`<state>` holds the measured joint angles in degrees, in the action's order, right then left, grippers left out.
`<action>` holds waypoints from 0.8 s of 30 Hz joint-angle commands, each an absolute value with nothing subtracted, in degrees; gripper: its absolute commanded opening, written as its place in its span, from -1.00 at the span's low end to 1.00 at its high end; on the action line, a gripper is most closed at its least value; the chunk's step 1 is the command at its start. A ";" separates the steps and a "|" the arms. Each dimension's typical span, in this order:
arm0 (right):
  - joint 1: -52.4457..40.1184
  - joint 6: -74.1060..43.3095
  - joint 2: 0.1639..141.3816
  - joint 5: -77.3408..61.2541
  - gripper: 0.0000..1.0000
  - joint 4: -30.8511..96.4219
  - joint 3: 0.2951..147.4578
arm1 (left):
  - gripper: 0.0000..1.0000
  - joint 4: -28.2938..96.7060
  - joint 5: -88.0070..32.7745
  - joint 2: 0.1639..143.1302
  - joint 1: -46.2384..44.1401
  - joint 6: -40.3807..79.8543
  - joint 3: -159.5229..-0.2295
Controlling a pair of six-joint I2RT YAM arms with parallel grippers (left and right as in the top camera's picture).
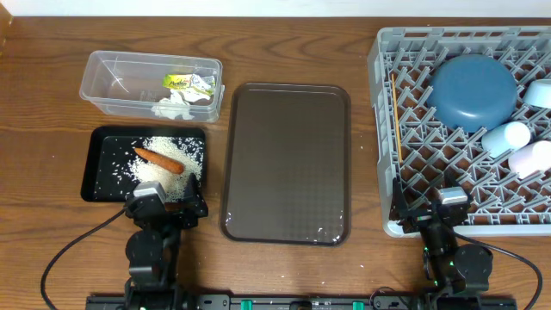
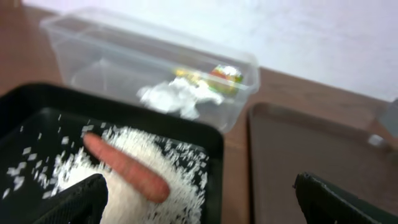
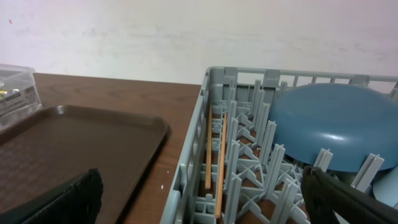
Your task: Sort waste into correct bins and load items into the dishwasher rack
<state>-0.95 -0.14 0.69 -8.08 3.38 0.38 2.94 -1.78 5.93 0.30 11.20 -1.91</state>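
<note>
Carrot: long axis runs far-left to near-right, lying on the rice pile in the black tray at near left.

Clear tub, just beyond the tray: paper wads and wrapper at its right end.

Brown serving tray sits mid-surface.

Rack, right:
- chopsticks, long axis near-far along the left wall
- dark-blue bowl, upturned
- light-blue cup
- white cup
- another cup

Left pincer is at the black tray's near edge and right pincer at the rack's near edge. Both are spread wide and hold nothing.
</note>
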 commanded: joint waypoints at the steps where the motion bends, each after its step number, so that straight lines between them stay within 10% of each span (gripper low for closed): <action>1: -0.30 0.51 0.34 -7.97 0.99 3.60 0.34 | 0.96 3.88 -2.11 1.80 -0.14 8.80 -0.23; 24: -0.30 0.51 0.34 -7.97 0.98 3.60 0.34 | 0.96 3.77 -1.96 0.27 -0.14 8.80 -0.23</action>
<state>-0.95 -0.14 0.69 -8.08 3.38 0.38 2.74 -2.02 0.62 0.14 10.02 -1.83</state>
